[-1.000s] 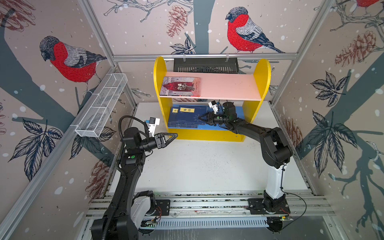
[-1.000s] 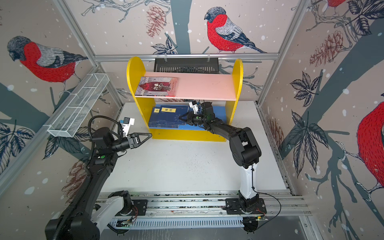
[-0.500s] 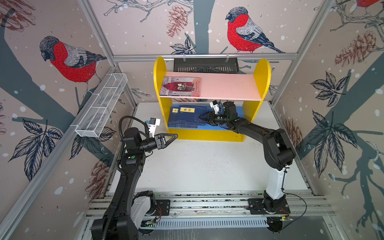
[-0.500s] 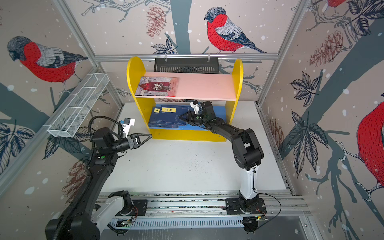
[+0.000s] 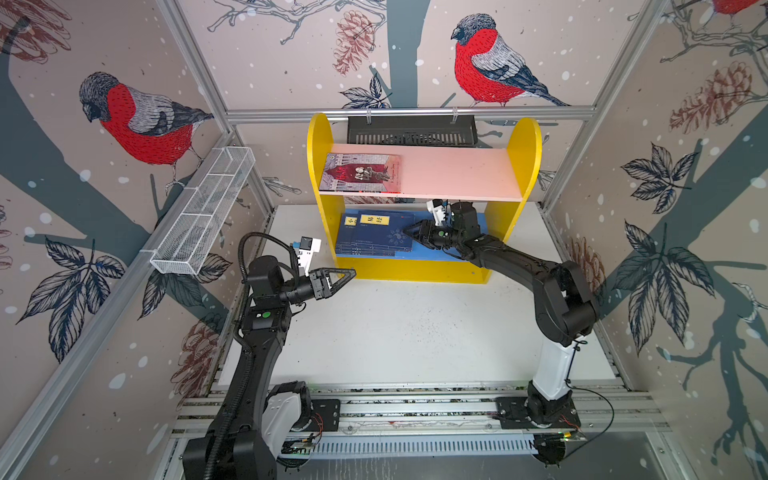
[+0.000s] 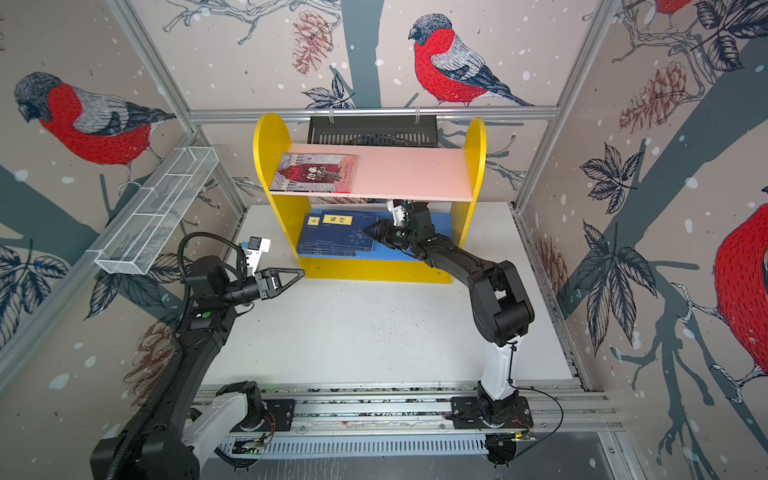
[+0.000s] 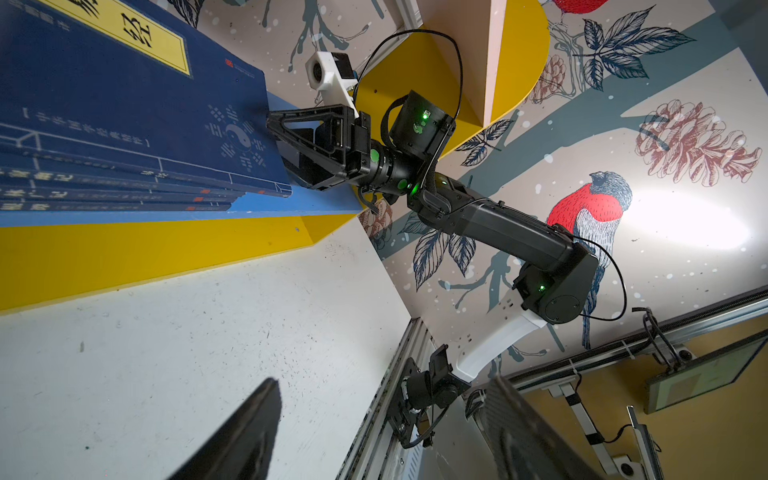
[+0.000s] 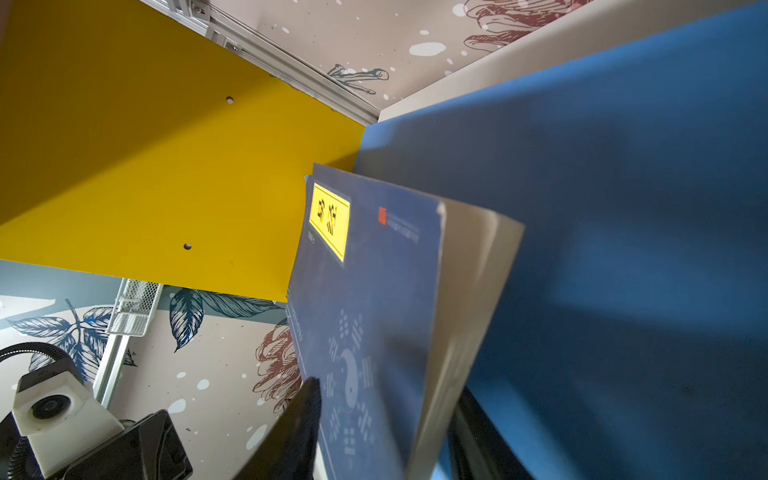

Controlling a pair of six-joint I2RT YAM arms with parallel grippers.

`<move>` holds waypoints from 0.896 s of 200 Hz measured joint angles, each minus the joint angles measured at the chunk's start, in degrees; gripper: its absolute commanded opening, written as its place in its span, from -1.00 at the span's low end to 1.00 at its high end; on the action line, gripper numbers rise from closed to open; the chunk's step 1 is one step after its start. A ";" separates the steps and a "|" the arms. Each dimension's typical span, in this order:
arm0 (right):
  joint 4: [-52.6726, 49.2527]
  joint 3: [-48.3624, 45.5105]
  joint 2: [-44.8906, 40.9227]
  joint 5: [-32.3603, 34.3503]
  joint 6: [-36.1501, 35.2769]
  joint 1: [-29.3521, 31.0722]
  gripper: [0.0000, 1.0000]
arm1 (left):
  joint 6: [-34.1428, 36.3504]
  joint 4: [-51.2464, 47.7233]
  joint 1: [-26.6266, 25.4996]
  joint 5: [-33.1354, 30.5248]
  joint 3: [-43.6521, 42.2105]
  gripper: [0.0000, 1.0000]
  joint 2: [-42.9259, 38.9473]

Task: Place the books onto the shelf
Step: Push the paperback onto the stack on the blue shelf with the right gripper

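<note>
The shelf (image 5: pixel 318 137) (image 6: pixel 264 137) stands at the back of the table. A grey-and-red book (image 5: pixel 361 172) (image 6: pixel 313 172) lies flat on its pink upper board. Several navy books (image 5: pixel 374 237) (image 6: pixel 336 239) are stacked flat on the blue lower board. My right gripper (image 5: pixel 409 230) (image 6: pixel 368 230) (image 8: pixel 386 390) reaches under the pink board. Its jaws straddle the right edge of the top navy book (image 8: pixel 374 270), slightly apart from it, so it is open. My left gripper (image 5: pixel 353 273) (image 6: pixel 301 272) (image 7: pixel 382 395) hovers open and empty above the table, left of the shelf's front.
A black slotted tray (image 5: pixel 411 131) hangs on the back rail behind the shelf. A white wire mesh basket (image 5: pixel 203 212) is fixed to the left wall. The white table (image 5: pixel 395 332) stretches in front of the shelf.
The right gripper has stayed at the navy stack on the lower board, with only a slight shift. The left arm has not moved.
</note>
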 measured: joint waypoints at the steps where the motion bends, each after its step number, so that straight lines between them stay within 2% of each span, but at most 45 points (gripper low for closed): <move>1: -0.02 0.04 0.00 0.00 -0.02 0.00 -0.16 | 0.00 0.00 0.00 0.00 0.00 0.56 0.00; 25: -0.17 0.55 0.22 0.37 -0.20 0.04 -0.33 | 0.17 -0.24 0.00 0.00 -0.09 0.56 -0.04; 69: -0.46 1.49 1.01 0.50 -0.22 0.11 -0.52 | 0.33 -0.44 0.00 0.02 -0.13 0.56 -0.20; 179: -1.51 2.91 2.47 0.52 -0.22 0.57 -0.56 | 0.33 -0.55 0.00 0.11 -0.28 0.56 -0.50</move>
